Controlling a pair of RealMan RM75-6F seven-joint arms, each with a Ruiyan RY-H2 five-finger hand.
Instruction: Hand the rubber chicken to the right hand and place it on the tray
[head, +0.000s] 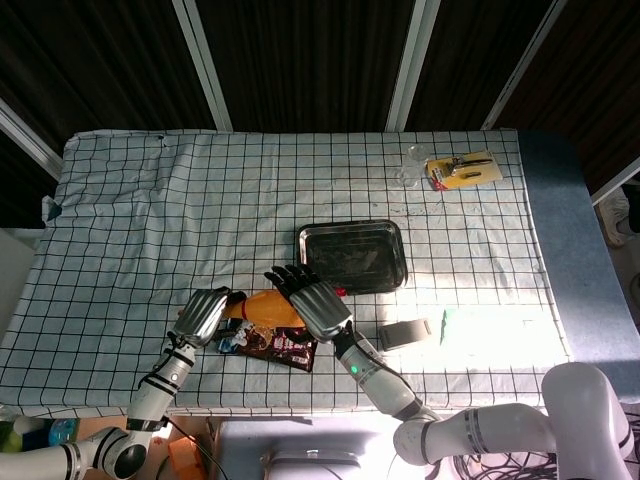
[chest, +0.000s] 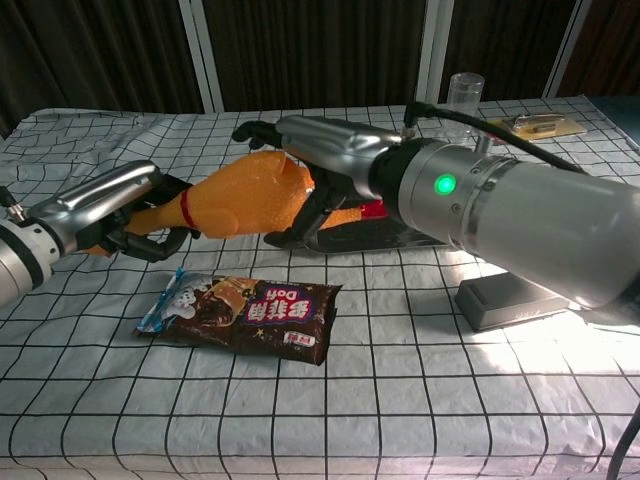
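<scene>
Rubber chicken (chest: 245, 195) is off the worktop (head: 150, 220), horizontal, held up between both hands above the snack packet (chest: 245, 308). Left hand (chest: 115, 205) grips the neck/head end, fingers curled around it by the red band. Right hand (chest: 305, 150) lies over the body end: fingers extended across the top, thumb (chest: 300, 225) hooked under the belly, touching it. Whether that is a firm grasp or loose contact cannot be told from the chest view. In the head view the right hand (head: 310, 298) shows fingers fanned out over the orange body (head: 262, 308); left hand (head: 203, 315) just beside it on the chicken's other end.

Tray (head: 310, 245) sits on the worktop beyond the hands, dark metal, near the right hand but apart from the chicken. Grey block (head: 403, 333) lies right of the right forearm. Clear glass (head: 414, 165) and a yellow card with tools (head: 462, 169) sit at the far right corner of the checked cloth.
</scene>
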